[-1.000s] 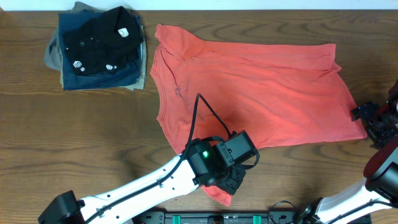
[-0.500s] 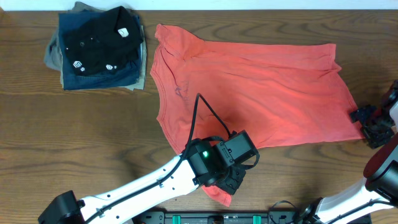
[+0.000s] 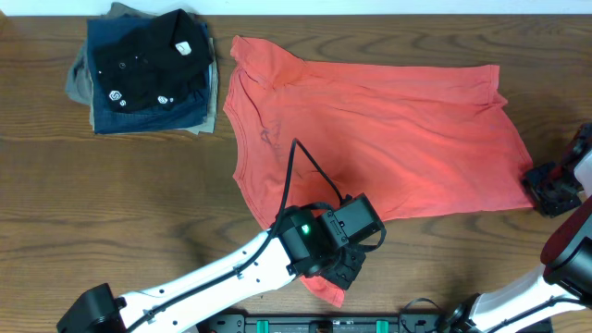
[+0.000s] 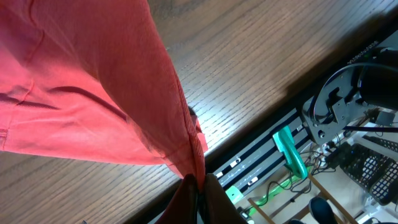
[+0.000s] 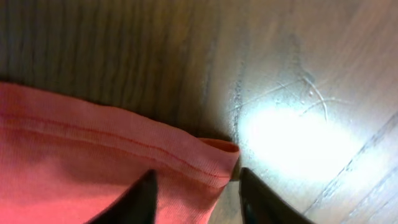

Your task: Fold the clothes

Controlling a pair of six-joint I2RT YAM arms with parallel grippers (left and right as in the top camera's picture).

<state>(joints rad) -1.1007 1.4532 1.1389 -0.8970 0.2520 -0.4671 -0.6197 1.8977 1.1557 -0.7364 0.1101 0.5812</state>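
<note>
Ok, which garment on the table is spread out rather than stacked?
The red-orange cotton T-shirt, lying open mid-table. The black shirt with white logos, the folded blue garment and the khaki one sit piled in a corner.

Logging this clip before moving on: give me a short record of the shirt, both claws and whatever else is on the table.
shirt: red-orange, spread on the table, no print showing
left claw: shut on the shirt's near edge
right claw: open, fingers either side of a hem corner
stack: folded clothes at the far left, a black one on top
</note>
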